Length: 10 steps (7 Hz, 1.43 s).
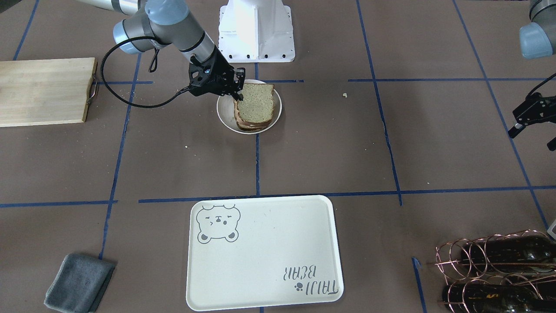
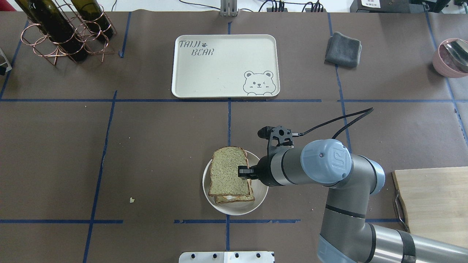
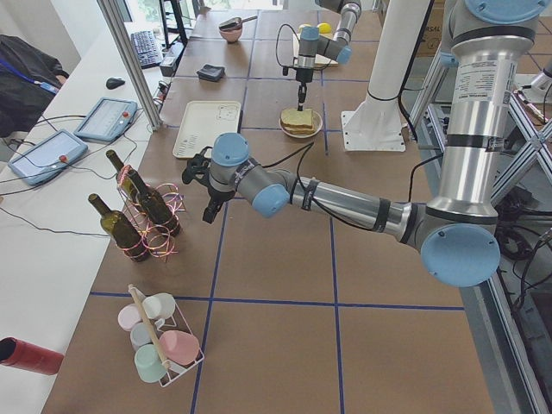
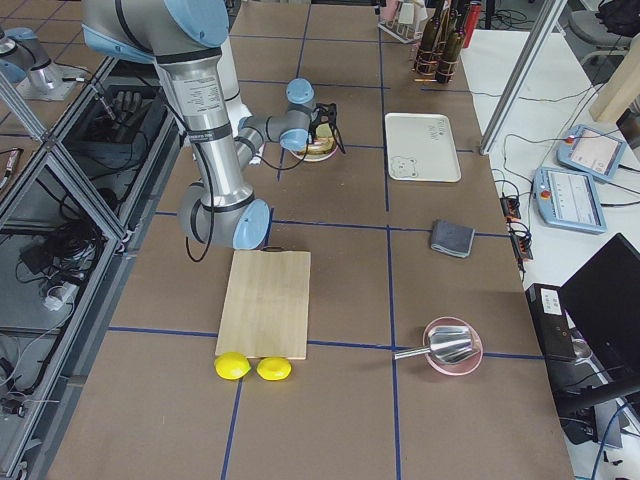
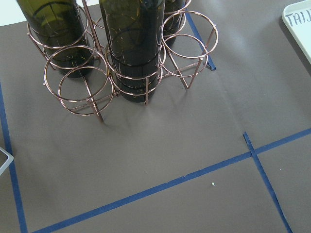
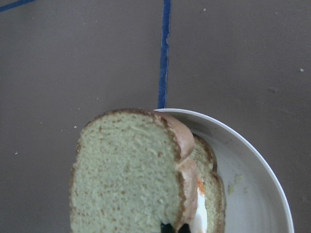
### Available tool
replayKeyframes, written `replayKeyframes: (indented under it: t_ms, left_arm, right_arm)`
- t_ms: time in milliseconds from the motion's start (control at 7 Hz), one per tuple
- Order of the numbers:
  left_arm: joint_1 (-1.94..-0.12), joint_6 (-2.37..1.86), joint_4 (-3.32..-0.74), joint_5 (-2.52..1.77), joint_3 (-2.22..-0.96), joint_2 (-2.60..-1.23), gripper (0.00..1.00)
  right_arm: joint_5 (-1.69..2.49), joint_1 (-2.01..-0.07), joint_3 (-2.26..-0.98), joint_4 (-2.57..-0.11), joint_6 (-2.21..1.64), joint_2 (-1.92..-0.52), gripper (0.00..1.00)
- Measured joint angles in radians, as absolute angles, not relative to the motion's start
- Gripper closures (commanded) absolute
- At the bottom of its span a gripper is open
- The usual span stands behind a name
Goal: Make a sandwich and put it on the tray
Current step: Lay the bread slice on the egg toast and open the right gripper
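Note:
The sandwich (image 1: 256, 106) sits on a small round white plate (image 1: 226, 118) near the robot's base; it also shows in the overhead view (image 2: 228, 175). White egg with orange yolk (image 6: 200, 204) shows between the two slices. My right gripper (image 1: 238, 96) is shut on the edge of the top bread slice (image 6: 126, 174), which is tilted up on the gripper's side. The cream bear tray (image 1: 265, 252) lies bare across the table, well apart from the plate (image 2: 237, 209). My left gripper (image 1: 533, 138) hangs open and empty, far off beside the bottle rack.
A wooden board (image 1: 43, 91) lies on the robot's right side. A grey cloth (image 1: 80, 282) lies beside the tray. A copper rack with wine bottles (image 1: 495, 269) stands beyond the left gripper. A pink bowl (image 2: 451, 56) sits far right. Crumbs (image 2: 131, 199) dot the table.

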<state>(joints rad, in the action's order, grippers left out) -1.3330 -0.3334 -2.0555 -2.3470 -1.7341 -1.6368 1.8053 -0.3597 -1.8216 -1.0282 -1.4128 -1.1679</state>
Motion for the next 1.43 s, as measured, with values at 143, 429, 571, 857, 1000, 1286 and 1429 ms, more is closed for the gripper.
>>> replayKeyframes:
  t_ms: [143,429,571,857,1000,1286,1429]
  left_arm:
    - [-1.333,-0.334,-2.056,-2.347,-1.733,-1.637,0.00]
    - [-1.333,-0.336,-2.056,-2.347,-1.733,-1.640,0.00]
    - [-1.328,-0.352,-2.056,-2.347,-1.735,-1.647,0.00]
    - [-1.272,-0.476,-2.063,-2.343,-1.750,-1.685,0.00]
    - [-1.224,-0.565,-2.086,-2.335,-1.763,-1.697,0.00]
    - [-1.087,-0.774,-2.119,-2.266,-1.833,-1.709,0.00]
    - [-1.000,-0.891,-2.122,-2.212,-1.882,-1.712,0.00]
  right_arm:
    - [1.806,-0.360,-1.823,-1.040,-1.413,-1.170,0.71]
    - [1.809,-0.356,-1.822,-1.068,-1.412,-1.166,0.00]
    - [1.810,-0.358,-1.827,-1.080,-1.412,-1.165,0.00]
    - [1.826,-0.377,-1.889,-1.198,-1.408,-1.160,0.00]
    - [1.848,-0.407,-1.938,-1.313,-1.396,-1.153,0.00]
    - [1.923,-0.522,-1.985,-1.494,-1.297,-1.150,0.00]
    - [1.953,-0.587,-1.990,-1.580,-1.200,-1.150,0.00]
